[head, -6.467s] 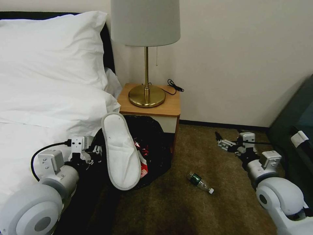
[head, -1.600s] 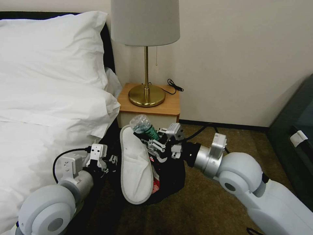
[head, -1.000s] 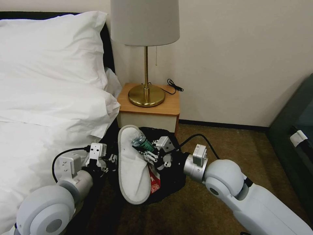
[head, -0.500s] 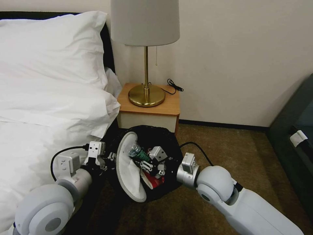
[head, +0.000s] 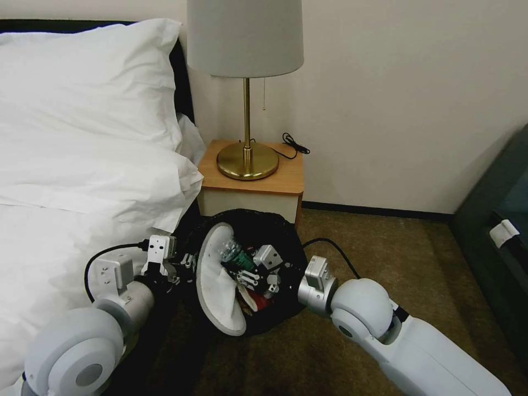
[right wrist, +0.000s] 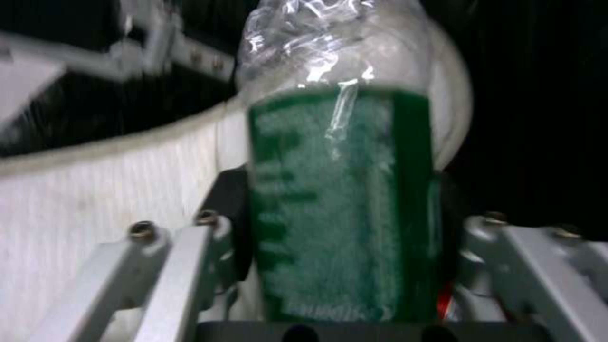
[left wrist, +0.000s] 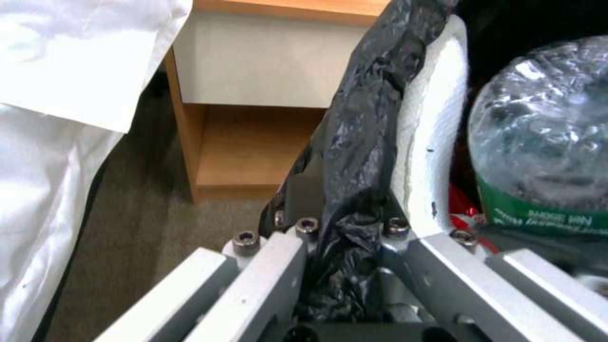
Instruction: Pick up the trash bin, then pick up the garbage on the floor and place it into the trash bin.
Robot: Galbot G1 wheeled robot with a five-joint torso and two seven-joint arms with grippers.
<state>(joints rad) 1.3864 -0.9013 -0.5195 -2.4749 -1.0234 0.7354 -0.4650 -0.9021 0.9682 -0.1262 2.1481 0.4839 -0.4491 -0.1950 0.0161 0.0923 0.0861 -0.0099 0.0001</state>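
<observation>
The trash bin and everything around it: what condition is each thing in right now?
trash bin: open-topped, lined with a black bag, held at its rim
left end effector: shut on the bin's bagged rim
right end effector: inside the bin, opening around the green bottle
green bottle: crumpled, between the opening fingers
white slipper: leaning in the bin, sticking out over the rim
lamp: unlit

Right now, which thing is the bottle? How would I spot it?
Find the gold lamp on the wooden nightstand; below it sits the black trash bin. Inside, beside a white slipper, the right gripper is releasing the bottle: crinkly clear plastic with a green label.
</observation>
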